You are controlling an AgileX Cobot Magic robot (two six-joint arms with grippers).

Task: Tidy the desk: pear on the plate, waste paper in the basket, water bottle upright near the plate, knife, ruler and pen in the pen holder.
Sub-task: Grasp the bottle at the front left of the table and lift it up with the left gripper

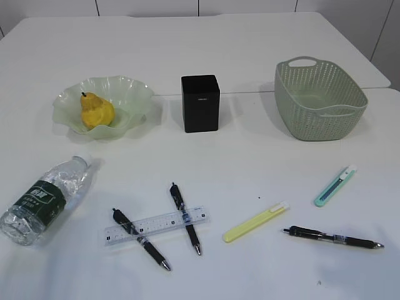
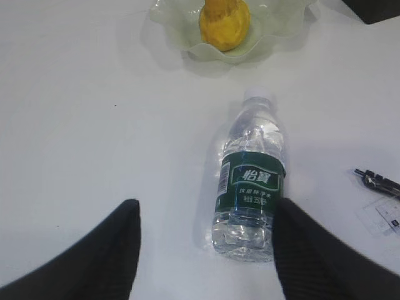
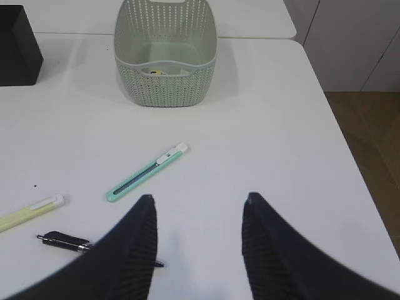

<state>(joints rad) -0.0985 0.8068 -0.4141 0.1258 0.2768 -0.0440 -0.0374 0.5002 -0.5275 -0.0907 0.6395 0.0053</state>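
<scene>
The yellow pear (image 1: 97, 111) (image 2: 225, 22) lies in the green ruffled plate (image 1: 134, 94) (image 2: 262, 44). On the desk (image 1: 250, 156) the water bottle (image 1: 47, 200) (image 2: 253, 178) lies on its side, cap toward the plate. My left gripper (image 2: 206, 203) is open, with the bottle's base just inside its right finger. A clear ruler (image 1: 156, 226) lies across two pens (image 1: 140, 239) (image 1: 185, 217). A third pen (image 1: 334, 238) (image 3: 65, 240), a yellow knife (image 1: 256, 222) (image 3: 31, 212) and a teal knife (image 1: 335, 185) (image 3: 147, 173) lie to the right. My right gripper (image 3: 199, 196) is open and empty above bare desk. Waste paper (image 3: 156, 72) shows inside the basket (image 1: 319, 100) (image 3: 165, 50).
The black pen holder (image 1: 200, 103) (image 3: 19, 47) stands between plate and basket. In the right wrist view the desk's right edge (image 3: 350, 162) drops to a wooden floor. Neither arm shows in the exterior view.
</scene>
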